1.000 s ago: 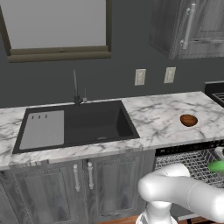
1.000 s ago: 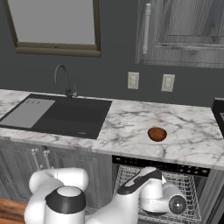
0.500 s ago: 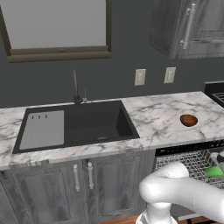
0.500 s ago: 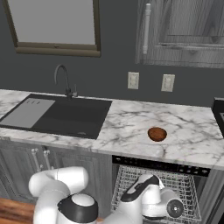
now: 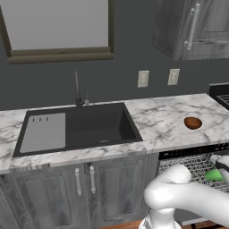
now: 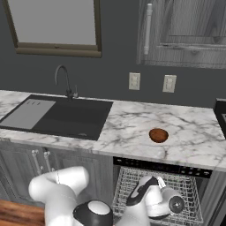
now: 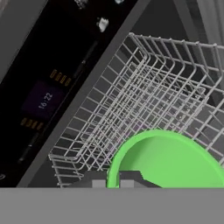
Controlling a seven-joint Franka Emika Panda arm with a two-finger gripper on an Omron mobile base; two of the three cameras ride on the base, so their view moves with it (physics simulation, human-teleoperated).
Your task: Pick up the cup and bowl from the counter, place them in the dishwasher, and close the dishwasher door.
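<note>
My gripper (image 7: pixel 113 183): low over the dishwasher (image 6: pixel 159 164), finger tips (image 7: pixel 98 183) set to either side of the cup's near rim; they look clamped on that rim, one tip outside the wall and one inside.
Cup (image 7: pixel 168 162): right ahead of my fingers, mouth open toward my hand camera; in the left base view it shows as a green patch (image 5: pixel 214 175) at the end of my arm.
Rack (image 7: pixel 131 100): white wire, directly beyond and beneath the cup, spreading away from my fingers.
Key relation: the cup hangs above the rack floor, not visibly touching the wires; the move I judge next is up out of the rack, still holding the cup.
Bowl (image 6: pixel 158 135): well behind and above my fingers, sitting on the counter (image 6: pixel 132 128); not yet fetched.
Dishwasher door: I judge it open, since the rack is exposed; I cannot make out the panel itself.
</note>
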